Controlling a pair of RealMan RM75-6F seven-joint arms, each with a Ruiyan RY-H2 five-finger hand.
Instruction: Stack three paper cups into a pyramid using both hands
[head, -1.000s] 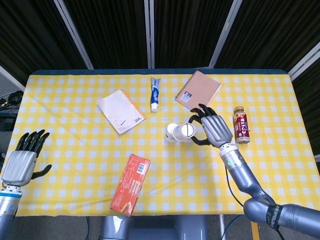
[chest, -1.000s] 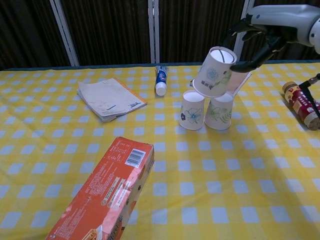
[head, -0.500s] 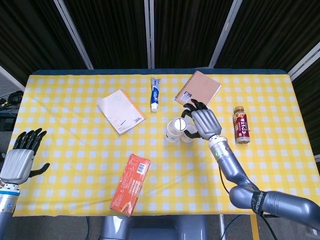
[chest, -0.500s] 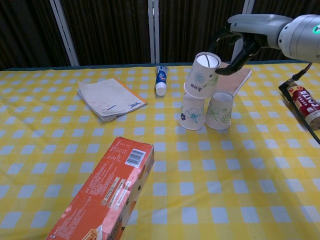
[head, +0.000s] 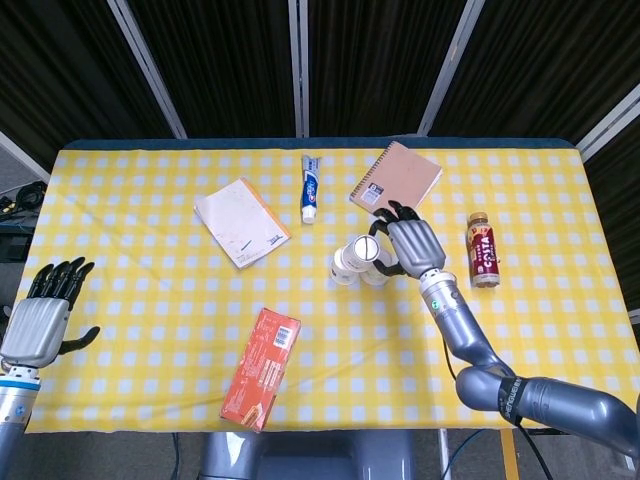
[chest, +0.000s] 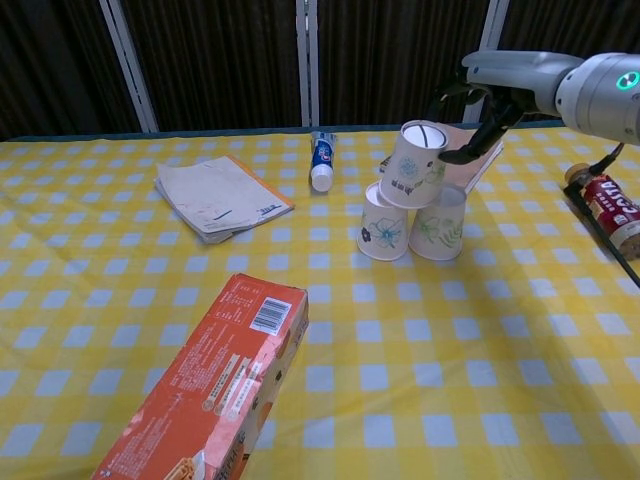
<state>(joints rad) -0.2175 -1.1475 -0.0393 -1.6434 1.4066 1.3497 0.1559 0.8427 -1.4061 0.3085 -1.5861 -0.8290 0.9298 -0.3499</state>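
Observation:
Two white flower-printed paper cups stand upside down side by side at mid-table, the left cup (chest: 384, 224) touching the right cup (chest: 440, 226). A third cup (chest: 416, 166) (head: 361, 251) sits tilted on top of them, its base up. My right hand (chest: 482, 104) (head: 409, 246) reaches in from the right, and its fingers and thumb wrap the top cup's right side. My left hand (head: 41, 321) hovers off the table's left front corner with its fingers apart and nothing in it.
An orange box (chest: 210, 385) lies near the front edge. A booklet (chest: 220, 198) and a toothpaste tube (chest: 321, 160) lie behind and left of the cups. A spiral notebook (head: 396, 177) is behind them, and a bottle (chest: 608, 206) lies to the right.
My right hand has carried the top cup left and down from above the pair until it rests on them, still tilted. My left hand has stayed at about the same height.

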